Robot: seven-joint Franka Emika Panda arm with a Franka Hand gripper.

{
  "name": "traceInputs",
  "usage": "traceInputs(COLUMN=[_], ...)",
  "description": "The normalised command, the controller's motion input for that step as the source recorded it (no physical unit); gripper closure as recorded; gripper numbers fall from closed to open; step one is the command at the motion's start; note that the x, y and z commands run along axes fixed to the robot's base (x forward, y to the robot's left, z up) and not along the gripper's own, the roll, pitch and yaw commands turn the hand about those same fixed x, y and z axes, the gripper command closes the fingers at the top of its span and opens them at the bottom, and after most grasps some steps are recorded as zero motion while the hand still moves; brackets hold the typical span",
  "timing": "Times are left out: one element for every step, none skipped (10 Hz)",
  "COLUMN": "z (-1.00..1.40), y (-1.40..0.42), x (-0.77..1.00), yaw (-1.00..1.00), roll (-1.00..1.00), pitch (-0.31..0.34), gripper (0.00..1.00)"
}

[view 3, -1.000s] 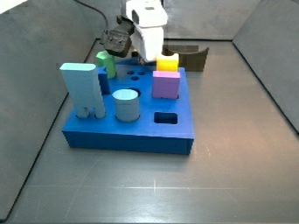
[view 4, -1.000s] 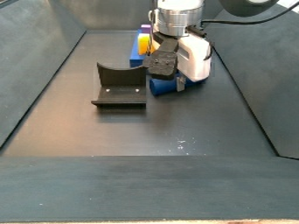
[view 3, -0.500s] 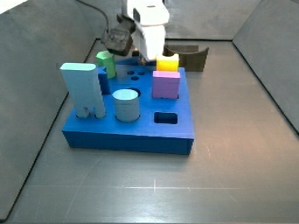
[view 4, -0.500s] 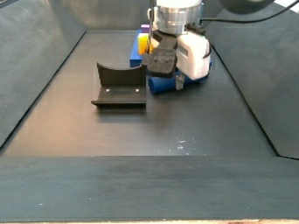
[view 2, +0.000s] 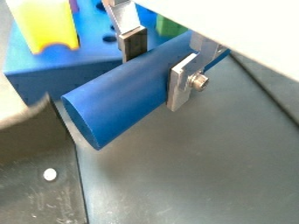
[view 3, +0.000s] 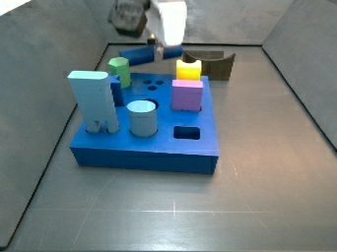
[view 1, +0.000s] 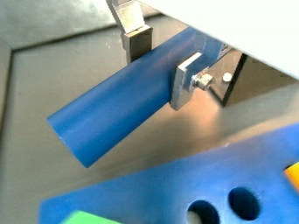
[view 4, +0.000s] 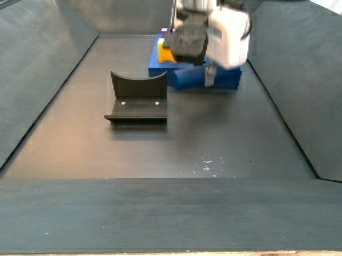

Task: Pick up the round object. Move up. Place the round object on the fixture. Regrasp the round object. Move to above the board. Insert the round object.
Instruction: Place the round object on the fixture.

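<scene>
My gripper (view 1: 162, 59) pinched the round object (view 1: 131, 98), lifted beside the board (view 3: 145, 138); fixture (view 4: 136, 97) placement, regrasp and insertion remained.

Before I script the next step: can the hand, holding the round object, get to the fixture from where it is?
Probably yes. The hand grips the round object sideways, raised by the board. The fixture sits open-topped on bare floor, and nothing visible blocks the way.

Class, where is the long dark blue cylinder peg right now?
The long dark blue cylinder peg lies sideways, clamped in the hand, lifted above the far edge of the large blue board, as a side view shows.
</scene>
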Motion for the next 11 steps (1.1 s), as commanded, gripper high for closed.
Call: traceInputs(z=[1.0, 1.0, 1.0, 1.0, 1.0, 1.0, 0.77, 0.61, 0.44, 0.21, 1.0], y=[0.0, 0.0, 0.0, 0.0, 0.0, 0.0, 0.0, 0.0, 0.0, 0.0, 0.66], x=[0.0, 0.0, -0.01, -0.01, -0.01, -0.02, -0.01, 0.0, 0.01, 0.01, 0.16], yaw=[0.0, 0.0, 0.0, 0.0, 0.0, 0.0, -0.01, -0.01, -0.01, -0.01, 1.0], roll=[0.0, 0.0, 0.0, -0.01, -0.01, -0.01, -0.01, -0.02, -0.02, -0.02, -0.07], pitch=[0.0, 0.004, 0.015, 0.023, 0.024, 0.031, 0.04, 0.049, 0.061, 0.081, -0.043], gripper=[1.0, 1.0, 1.0, 1.0, 1.0, 1.0, 1.0, 1.0, 1.0, 1.0, 1.0])
